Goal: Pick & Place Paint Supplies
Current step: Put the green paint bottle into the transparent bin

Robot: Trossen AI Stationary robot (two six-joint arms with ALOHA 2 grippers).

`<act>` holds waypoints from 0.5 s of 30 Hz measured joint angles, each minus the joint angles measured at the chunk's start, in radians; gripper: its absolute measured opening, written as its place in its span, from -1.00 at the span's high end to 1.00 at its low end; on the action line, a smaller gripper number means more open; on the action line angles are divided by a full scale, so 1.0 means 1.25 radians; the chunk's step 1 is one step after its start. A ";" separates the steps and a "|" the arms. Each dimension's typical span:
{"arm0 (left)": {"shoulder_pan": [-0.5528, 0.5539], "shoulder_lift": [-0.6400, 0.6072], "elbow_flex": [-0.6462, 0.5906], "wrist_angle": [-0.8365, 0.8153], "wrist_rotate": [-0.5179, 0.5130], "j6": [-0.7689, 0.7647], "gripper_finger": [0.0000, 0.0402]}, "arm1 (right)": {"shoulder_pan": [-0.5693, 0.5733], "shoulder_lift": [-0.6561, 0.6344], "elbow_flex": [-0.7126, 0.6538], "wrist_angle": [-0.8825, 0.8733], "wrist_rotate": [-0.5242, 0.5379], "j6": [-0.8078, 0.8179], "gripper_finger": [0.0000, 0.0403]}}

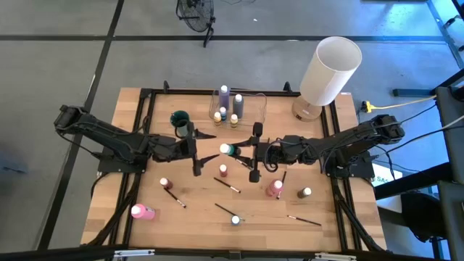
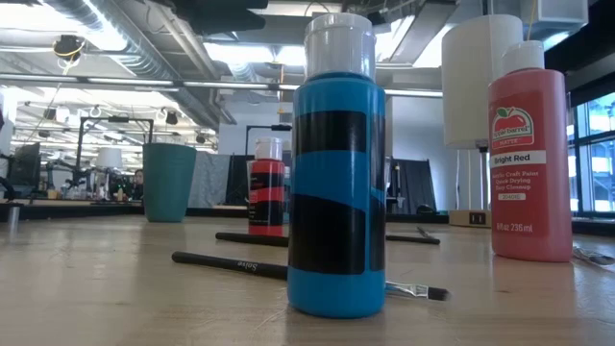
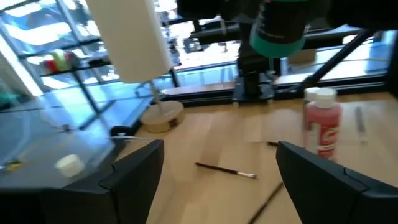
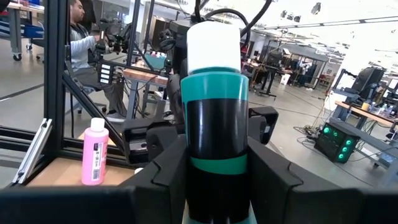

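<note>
Your right gripper fingers are clamped on the teal bottle above mid-bench and the left gripper fingers are spread empty, so hold it still for the left gripper to take.

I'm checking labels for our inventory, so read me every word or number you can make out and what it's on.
"Bright Red" and "236 ml": label of the red paint bottle.
Brand name and small print on that label: too small to read.
Pale script on the paintbrush handle: too small.
Pink bottle label: blurred.
</note>
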 joint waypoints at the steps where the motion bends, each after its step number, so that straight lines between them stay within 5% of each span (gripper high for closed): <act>1: 0.006 0.000 0.000 0.000 0.012 -0.001 -0.57 | 0.000 0.000 0.000 -0.001 0.000 0.000 0.34; 5: 0.027 0.025 0.000 0.026 0.099 -0.021 -0.66 | 0.000 0.000 0.000 0.000 -0.001 0.001 0.34; 12: 0.043 0.088 0.001 0.262 0.255 -0.033 -0.70 | 0.000 0.000 0.000 0.000 -0.001 0.006 0.34; 15: 0.042 0.123 0.001 0.308 0.249 -0.004 -0.70 | 0.000 0.000 0.000 0.000 -0.001 0.006 0.34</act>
